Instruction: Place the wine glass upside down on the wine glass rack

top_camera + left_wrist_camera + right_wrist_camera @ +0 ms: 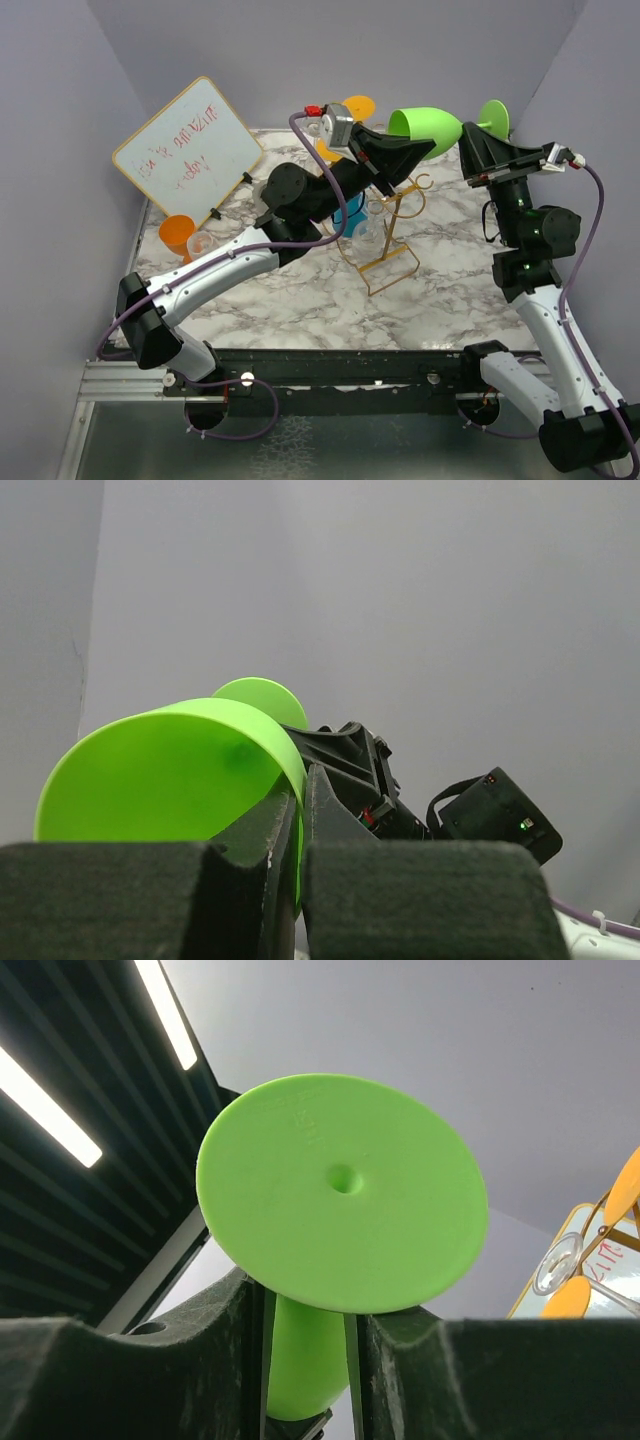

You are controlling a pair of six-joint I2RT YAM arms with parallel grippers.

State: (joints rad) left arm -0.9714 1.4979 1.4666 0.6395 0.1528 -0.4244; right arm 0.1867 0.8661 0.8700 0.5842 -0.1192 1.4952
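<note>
One lime-green plastic wine glass (425, 125) hangs sideways at one o'clock, with one gold wire rack (394, 275) below at its seven. The left claw (428, 148) pinches its bowl. The right claw (468, 140) straddles the stem, grip unclear; the rack is partly hidden.

A bright green plastic wine glass (425, 125) is held on its side in the air, bowl pointing left and foot right. Below it, a gold wire wine glass rack (392, 232) stands upright.
</note>
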